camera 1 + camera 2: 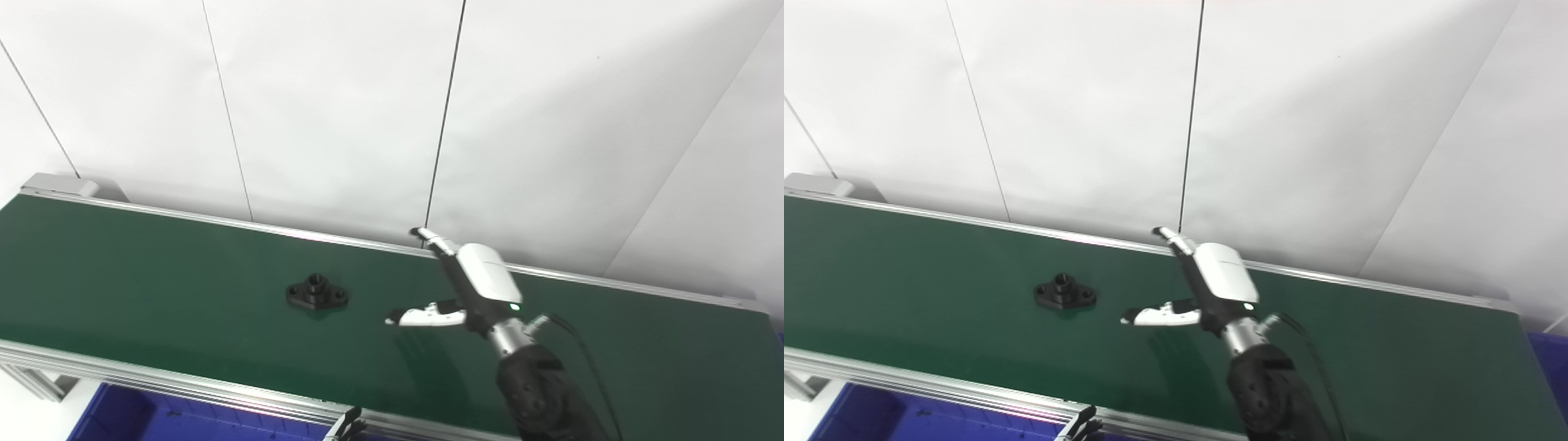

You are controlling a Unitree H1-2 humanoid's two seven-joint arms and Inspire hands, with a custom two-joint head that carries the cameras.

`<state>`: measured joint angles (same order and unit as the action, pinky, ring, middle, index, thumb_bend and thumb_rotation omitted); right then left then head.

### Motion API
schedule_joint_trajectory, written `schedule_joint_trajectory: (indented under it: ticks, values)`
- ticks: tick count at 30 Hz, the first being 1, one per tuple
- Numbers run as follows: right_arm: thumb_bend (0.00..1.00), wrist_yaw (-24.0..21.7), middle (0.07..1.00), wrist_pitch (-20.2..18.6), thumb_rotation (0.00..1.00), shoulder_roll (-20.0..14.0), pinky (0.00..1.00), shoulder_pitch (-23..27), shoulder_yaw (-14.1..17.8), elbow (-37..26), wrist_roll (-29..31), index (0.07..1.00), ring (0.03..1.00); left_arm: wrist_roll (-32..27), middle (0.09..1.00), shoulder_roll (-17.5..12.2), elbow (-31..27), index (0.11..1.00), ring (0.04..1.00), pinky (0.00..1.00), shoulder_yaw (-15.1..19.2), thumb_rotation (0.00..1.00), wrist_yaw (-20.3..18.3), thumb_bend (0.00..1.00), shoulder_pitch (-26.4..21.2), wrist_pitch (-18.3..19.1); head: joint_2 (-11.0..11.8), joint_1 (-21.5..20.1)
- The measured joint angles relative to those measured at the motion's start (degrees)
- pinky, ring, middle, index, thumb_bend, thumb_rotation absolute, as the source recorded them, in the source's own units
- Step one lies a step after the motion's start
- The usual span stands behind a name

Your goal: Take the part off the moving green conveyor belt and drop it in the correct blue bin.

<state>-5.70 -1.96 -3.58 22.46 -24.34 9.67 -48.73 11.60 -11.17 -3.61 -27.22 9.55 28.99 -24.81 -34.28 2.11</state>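
Nearest you, at the bottom edge, you see the dark fingertips of the left hand [1081, 427] poking up just in front of the belt's near rail; too little of it shows to tell whether its fingers are spread or curled. Beside it, below the rail, sits a blue bin [141, 416], and a second blue bin [1549, 355] peeks out past the belt's right end.

Moving up, your right arm comes in from the lower right and reaches over the green belt [153, 318]. The right hand [471, 288] hangs above the belt with its fingers spread and holding nothing: the thumb points left toward the part, and the other fingers stretch up toward the far rail.

The part [316, 293], a black flanged fitting with a raised hub and a hole in each ear, lies flat on the belt near its middle, to the left of the thumb tip and clear of it.

Beyond the far rail stands a white panelled wall [343, 110].
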Motion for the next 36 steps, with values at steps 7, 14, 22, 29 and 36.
schedule_joint_trajectory:
  ticks: [7, 14, 22, 29, 36]
  values:
    - [0.94, 0.3, 0.861, -1.8, 0.69, 1.6, 0.67, 3.6, -3.3, 4.5, -4.9, 0.889, 0.806, 0.0, 0.928, 0.4, 0.0, 0.984, 0.9, 0.75, -1.2, 1.0, 0.0, 1.0, -0.5, 0.0, -0.2, -0.3]
    - [0.95, 0.1, 0.845, -2.7, 0.69, 1.8, 0.63, 5.7, -6.5, 7.6, -9.2, 0.886, 0.779, 0.0, 0.94, 1.4, 0.0, 0.983, 0.916, 0.77, -1.2, 0.99, -0.1, 1.0, -0.4, 0.0, -0.3, 0.1]
    - [0.94, 0.2, 0.816, -4.8, 0.67, 1.9, 0.54, 7.3, -8.0, 11.3, -11.5, 0.871, 0.706, -0.1, 0.944, 1.9, 0.0, 0.978, 0.924, 0.77, -1.1, 0.98, -1.0, 1.0, -0.4, 0.0, -0.3, 0.3]
    - [0.92, 0.4, 0.816, -5.5, 0.68, 2.6, 0.52, 8.6, -9.7, 14.8, -12.2, 0.864, 0.688, -1.2, 0.941, 2.1, 0.0, 0.986, 0.937, 0.82, -1.2, 0.98, -1.1, 1.0, -0.4, 0.0, -0.3, 0.4]
    - [0.92, -0.2, 0.809, -6.4, 0.68, 3.4, 0.53, 11.0, -10.4, 18.3, -12.3, 0.863, 0.681, -1.2, 0.94, 2.2, 0.0, 0.982, 0.938, 0.84, -1.3, 0.97, -1.6, 1.0, -0.4, 0.0, -0.4, 0.8]
